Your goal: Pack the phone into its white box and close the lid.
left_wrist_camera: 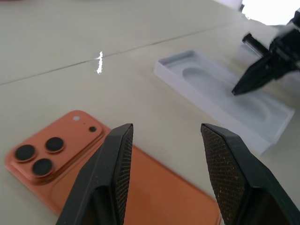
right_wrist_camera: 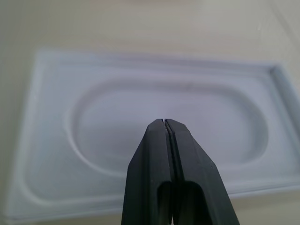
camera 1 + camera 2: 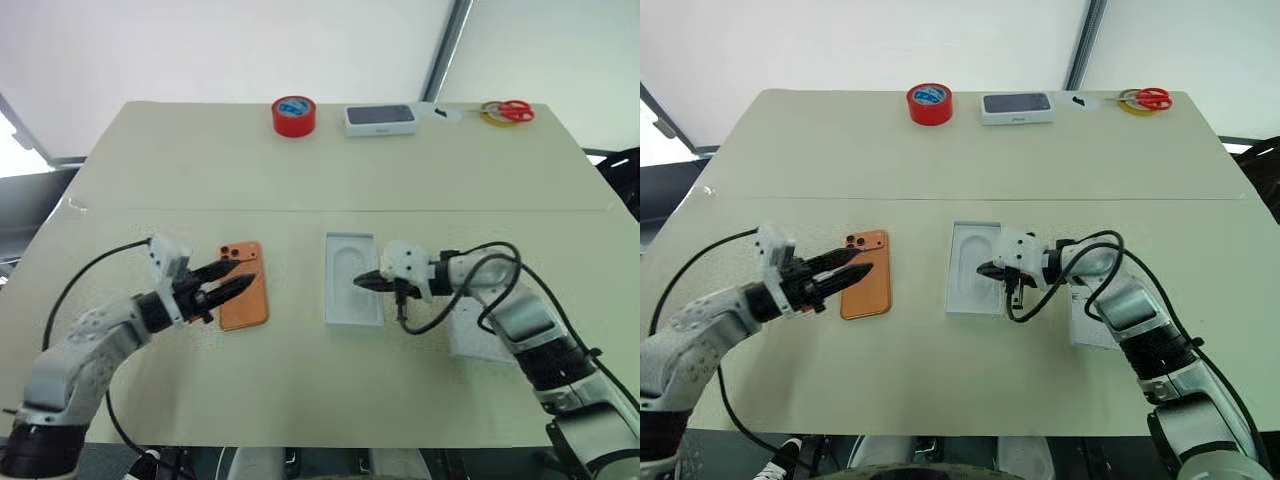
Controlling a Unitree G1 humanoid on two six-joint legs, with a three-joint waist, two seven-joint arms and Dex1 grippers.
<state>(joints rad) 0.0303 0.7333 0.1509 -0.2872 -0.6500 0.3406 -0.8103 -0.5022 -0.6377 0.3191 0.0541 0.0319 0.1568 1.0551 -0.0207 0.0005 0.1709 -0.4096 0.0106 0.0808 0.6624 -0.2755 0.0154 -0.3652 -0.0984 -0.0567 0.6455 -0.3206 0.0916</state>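
Left end effector parted over the phone, unpacked left of the white box — right end effector pinched empty above it; packing, lid pending.

The phone is orange with three dark lenses; the box is white with an oval recess; both grippers' fingers are black, with a fine textured pattern on the pads; the table is pale beige; the tape roll is red; the scissors have red handles
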